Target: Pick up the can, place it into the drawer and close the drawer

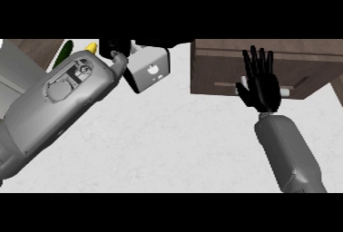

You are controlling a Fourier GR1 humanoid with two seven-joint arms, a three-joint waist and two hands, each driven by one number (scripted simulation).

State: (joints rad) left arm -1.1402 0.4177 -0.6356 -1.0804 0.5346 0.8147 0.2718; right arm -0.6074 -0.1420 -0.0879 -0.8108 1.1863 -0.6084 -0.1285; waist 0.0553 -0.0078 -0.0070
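No can shows anywhere in the head view. The brown drawer [308, 68] sits at the upper right, its front facing me with a pale handle [286, 92] across it. My right hand [262, 88] is open, its straight fingers pointing up and lying over the drawer's front and the handle's middle. My left forearm [60, 99] runs large and close from the lower left to the top. Only dark parts of my left hand [114, 47] show at the top edge, next to a grey box. It holds this box.
A grey box with a white apple mark [151, 69] is at the top centre, left of the drawer. A yellow thing [90, 45] and a green thing [64, 51] peek out behind the left forearm. The white counter [174, 136] spreads between the arms.
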